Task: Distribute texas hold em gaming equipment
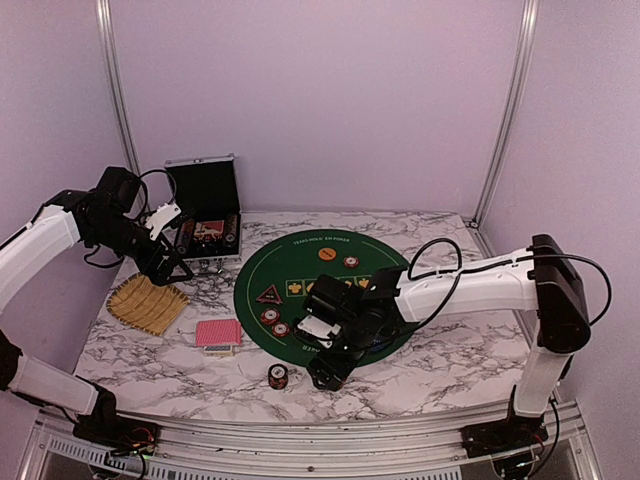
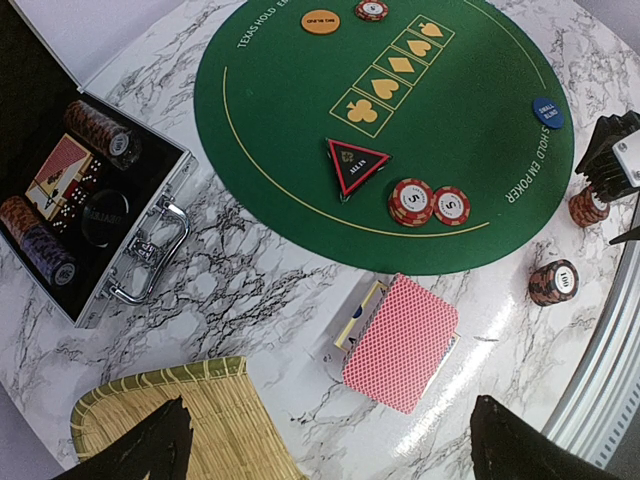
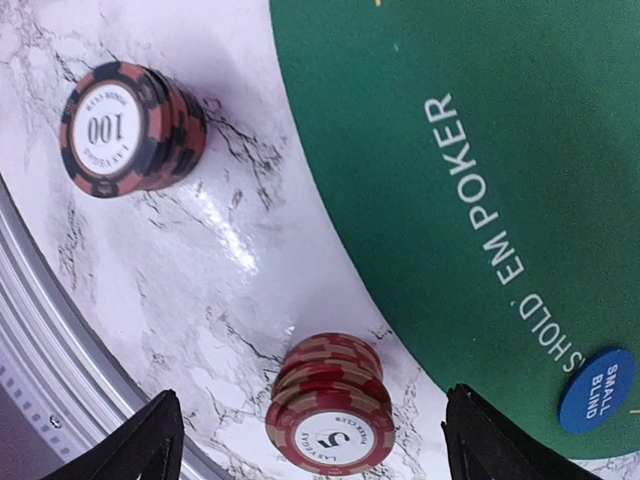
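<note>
Texas hold em gaming equipment (image 2: 411, 200) partly laid out, partly still packed. Green felt mat (image 2: 480, 110) lies mid-table on the marble. Silver case (image 1: 205, 185) stands open beyond the mat's far-left edge, with chip rolls and a card pack inside. Straw tray (image 2: 220, 400) sits near left. Red-backed deck (image 2: 400, 345) lies on the marble just off the mat's near edge, between tray and chips. Stack marked 100 (image 3: 125, 130) stands on the marble near the table's front rail. Stack marked 5 (image 3: 330, 415) stands beside it, right at the mat's rim. On the felt: triangular marker (image 2: 353, 163), two single 5 chips just beside it, orange disc (image 2: 320, 20), blue small-blind disc (image 3: 597, 390). Right gripper (image 3: 315, 440) hangs over the 5 stack, jaws apart, a clear gap on both sides and the stack standing free. Left gripper (image 1: 172, 266) hovers between case and tray, jaws wide apart, holding nothing. Judgement: the step in hand is setting out chip stacks at the near seat, and the 5 stack is about to be gripped. Next move calls for the right gripper to close on the 5 stack, then move it and let go.
</note>
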